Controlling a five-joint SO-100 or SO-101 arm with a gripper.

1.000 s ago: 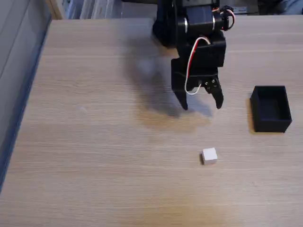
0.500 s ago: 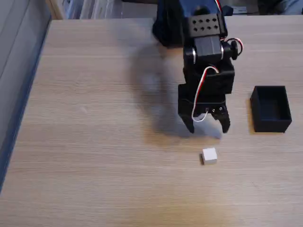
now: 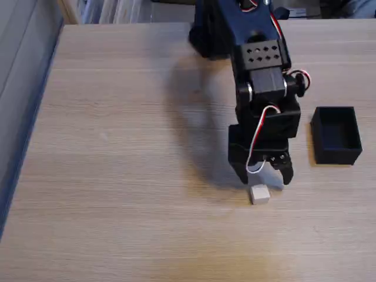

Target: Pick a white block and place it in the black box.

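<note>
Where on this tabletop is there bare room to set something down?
The wooden table is bare left of the black gripper, out to its left edge, and along the front. It is crowded where the gripper hangs open over the small white block, with the matte-black open box at right.

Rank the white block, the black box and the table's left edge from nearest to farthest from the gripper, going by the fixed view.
Measured from the gripper:
1. White block: just below the fingertips, on the table.
2. Black box: to the right and slightly up.
3. Table's left edge: far across on the left side.
</note>
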